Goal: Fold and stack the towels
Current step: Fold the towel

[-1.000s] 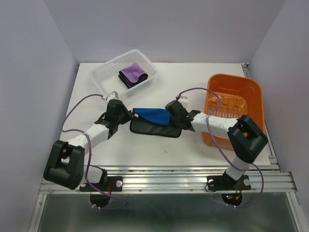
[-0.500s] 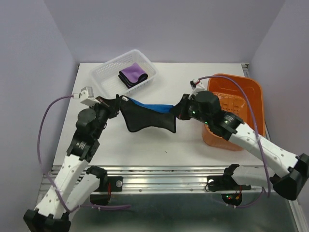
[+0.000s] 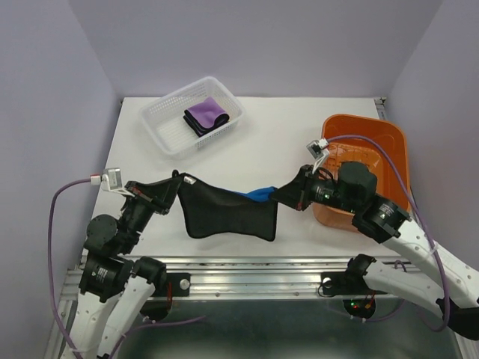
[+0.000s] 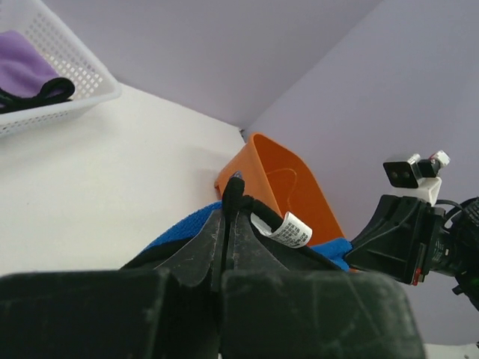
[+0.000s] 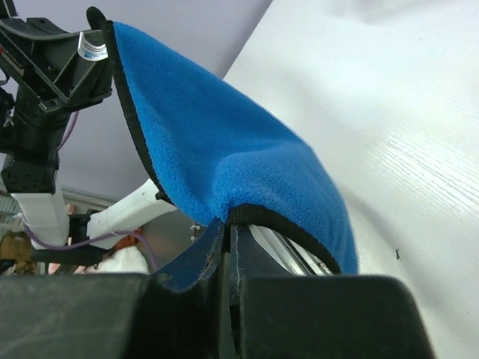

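— What did the overhead view show?
— The blue towel hung stretched over the worktop, left of the orange basket, black side showing. The left pincer clamped the corner farthest from the basket, the right pincer the corner nearest it.
— And the wrist views?
— Left: jaws shut on the tagged corner, basket beyond. Right: jaws pinched the black hem.

arms: white links, black joints | cables: purple | wrist cameras: white | left claw, right claw: black
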Motion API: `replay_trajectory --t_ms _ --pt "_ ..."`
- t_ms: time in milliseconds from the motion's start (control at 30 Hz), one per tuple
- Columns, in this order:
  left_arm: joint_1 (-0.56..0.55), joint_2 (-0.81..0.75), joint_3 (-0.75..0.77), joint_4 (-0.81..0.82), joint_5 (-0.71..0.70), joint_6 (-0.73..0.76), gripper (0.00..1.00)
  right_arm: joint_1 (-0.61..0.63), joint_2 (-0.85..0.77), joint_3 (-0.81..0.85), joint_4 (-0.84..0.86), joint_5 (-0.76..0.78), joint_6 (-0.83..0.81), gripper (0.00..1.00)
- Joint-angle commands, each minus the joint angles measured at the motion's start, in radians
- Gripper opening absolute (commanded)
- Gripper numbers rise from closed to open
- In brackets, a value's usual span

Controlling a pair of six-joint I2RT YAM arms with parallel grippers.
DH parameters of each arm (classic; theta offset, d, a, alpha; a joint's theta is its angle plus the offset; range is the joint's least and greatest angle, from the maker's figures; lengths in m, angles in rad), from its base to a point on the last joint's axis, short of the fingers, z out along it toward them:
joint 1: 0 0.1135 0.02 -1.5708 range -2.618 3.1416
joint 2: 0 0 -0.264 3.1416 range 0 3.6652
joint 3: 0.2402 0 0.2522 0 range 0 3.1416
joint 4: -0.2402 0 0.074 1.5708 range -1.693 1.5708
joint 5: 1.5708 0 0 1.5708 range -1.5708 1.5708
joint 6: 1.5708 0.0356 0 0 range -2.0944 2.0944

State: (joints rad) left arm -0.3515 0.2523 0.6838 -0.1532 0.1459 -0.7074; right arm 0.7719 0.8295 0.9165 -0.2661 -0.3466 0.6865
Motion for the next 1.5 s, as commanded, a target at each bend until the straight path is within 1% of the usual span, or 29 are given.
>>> replay_trajectory --t_ms 0,67,100,167,200,233,267,300,333,367,400,433,467,500,633,700,800,900,933,1000,1133,1200,1267,1300,1367,1467 --pt "0.0 0.077 -0.047 0.009 -0.047 -0.007 0.0 0.0 0.046 -0.071 0.031 0.122 0.042 0.04" --pt "-0.001 0.123 -0.082 0.062 -0.084 -0.006 0.0 0.0 0.109 -0.077 0.036 0.17 0.039 0.04" --pt "-0.001 0.189 -0.117 0.107 -0.121 -0.01 0.0 -0.002 0.179 -0.061 0.036 0.228 0.032 0.04" --pt "0.0 0.275 -0.136 0.142 -0.175 -0.02 0.0 -0.041 0.262 -0.033 0.025 0.274 0.024 0.03" --pt "0.0 0.324 -0.138 0.148 -0.19 -0.02 0.0 -0.068 0.298 -0.019 0.036 0.276 0.018 0.02" --pt "0.0 0.422 -0.133 0.209 -0.216 -0.018 0.0 -0.095 0.368 -0.007 0.056 0.255 0.012 0.02" --pt "0.0 0.473 -0.13 0.237 -0.229 -0.007 0.0 -0.129 0.4 -0.004 0.077 0.239 0.01 0.02" --pt "0.002 0.523 -0.116 0.265 -0.242 0.003 0.0 -0.188 0.44 -0.002 0.123 0.224 0.01 0.01" --pt "0.002 0.572 -0.103 0.28 -0.308 0.008 0.0 -0.216 0.477 0.007 0.136 0.186 0.002 0.01" --pt "0.003 0.673 -0.089 0.308 -0.34 0.022 0.0 -0.232 0.553 0.036 0.146 0.178 -0.01 0.01" --pt "0.005 0.723 -0.075 0.331 -0.36 0.032 0.0 -0.253 0.588 0.054 0.157 0.17 -0.028 0.01" --pt "0.012 0.828 -0.035 0.357 -0.362 0.042 0.0 -0.264 0.621 0.108 0.15 0.149 -0.05 0.01" --pt "0.014 0.876 -0.011 0.366 -0.349 0.052 0.0 -0.272 0.66 0.131 0.143 0.141 -0.059 0.01" --pt "0.02 0.972 0.04 0.379 -0.315 0.081 0.0 -0.289 0.715 0.157 0.13 0.135 -0.073 0.01" --pt "0.031 1.128 0.129 0.388 -0.264 0.103 0.0 -0.329 0.805 0.234 0.11 0.104 -0.093 0.01" --pt "0.036 1.15 0.138 0.386 -0.263 0.105 0.0 -0.338 0.826 0.258 0.079 0.09 -0.1 0.01" --pt "0.037 1.138 0.117 0.391 -0.243 0.102 0.0 -0.336 0.83 0.252 0.056 0.066 -0.108 0.01" --pt "0.036 1.093 0.022 0.444 -0.177 0.071 0.0 -0.338 0.806 0.213 0.051 0.021 -0.116 0.02" --pt "0.036 1.084 0.002 0.458 -0.12 0.065 0.0 -0.338 0.797 0.199 0.057 -0.003 -0.111 0.02" --pt "0.036 1.053 -0.036 0.471 -0.102 0.042 0.0 -0.338 0.772 0.162 0.064 -0.02 -0.102 0.02" --pt "0.017 0.961 -0.15 0.483 -0.065 0.006 0.0 -0.336 0.724 0.118 0.047 -0.041 -0.09 0.02" --pt "0.006 0.92 -0.205 0.48 -0.074 -0.029 0.0 -0.335 0.698 0.099 0.015 -0.046 -0.091 0.02" --pt "-0.001 0.857 -0.236 0.472 -0.071 -0.049 0.0 -0.336 0.686 0.087 -0.016 -0.026 -0.097 0.02" --pt "-0.001 0.837 -0.247 0.462 -0.069 -0.055 0.0 -0.335 0.681 0.09 -0.065 -0.019 -0.102 0.02" --pt "-0.012 0.774 -0.27 0.414 -0.081 -0.063 0.0 -0.333 0.659 0.091 -0.111 -0.011 -0.12 0.02" --pt "-0.036 0.695 -0.312 0.388 -0.071 -0.086 0.0 -0.326 0.613 0.087 -0.156 -0.002 -0.134 0.02"
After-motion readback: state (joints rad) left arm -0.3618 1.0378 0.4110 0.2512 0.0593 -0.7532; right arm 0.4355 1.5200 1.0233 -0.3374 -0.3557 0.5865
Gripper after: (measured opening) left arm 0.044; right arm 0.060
